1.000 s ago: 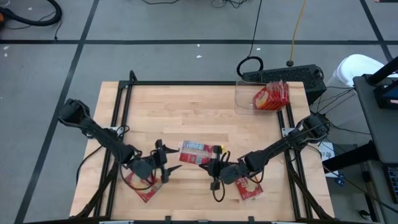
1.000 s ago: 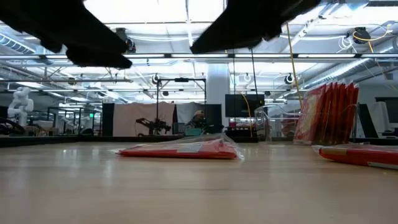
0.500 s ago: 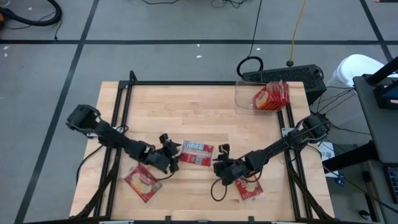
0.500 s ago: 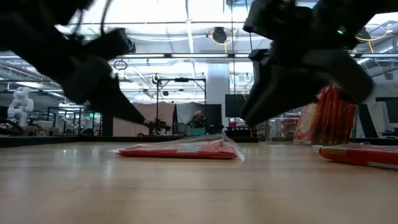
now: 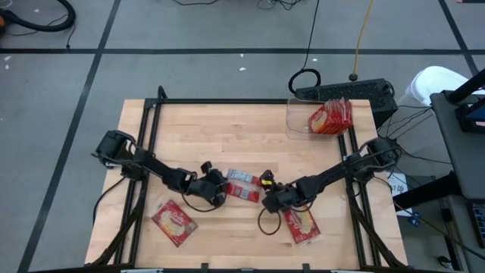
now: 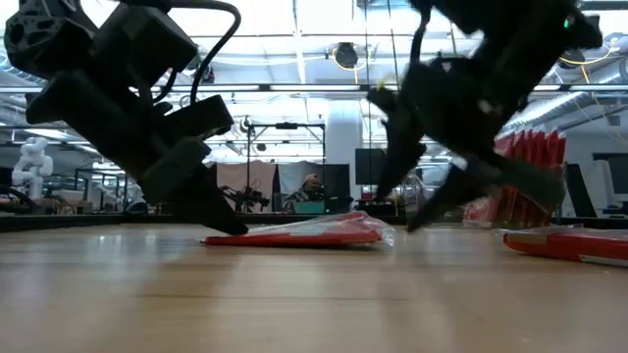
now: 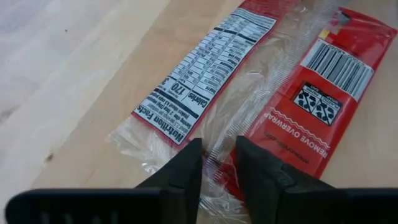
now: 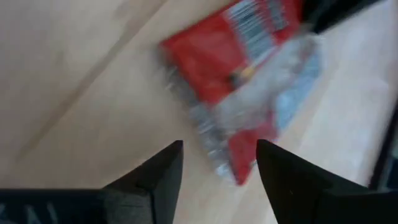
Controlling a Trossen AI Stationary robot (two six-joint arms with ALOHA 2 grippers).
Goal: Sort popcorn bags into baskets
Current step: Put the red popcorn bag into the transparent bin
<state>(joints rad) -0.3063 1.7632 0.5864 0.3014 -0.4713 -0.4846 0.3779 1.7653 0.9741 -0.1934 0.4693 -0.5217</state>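
**Both arms low over the centre packet**

Table: wooden, black-framed. Left arm reaches in low from the left edge; right arm reaches in from the right edge, bent down toward the middle. Clear bin at the far right corner, red packets standing in it. Centre packet lies flat, label side up, between the grippers. Left gripper: fingers narrow, still parted at its clear wrapper edge. Right gripper: fingers wide, empty, just above the packet's other end. Two more packets lie near the front edge.
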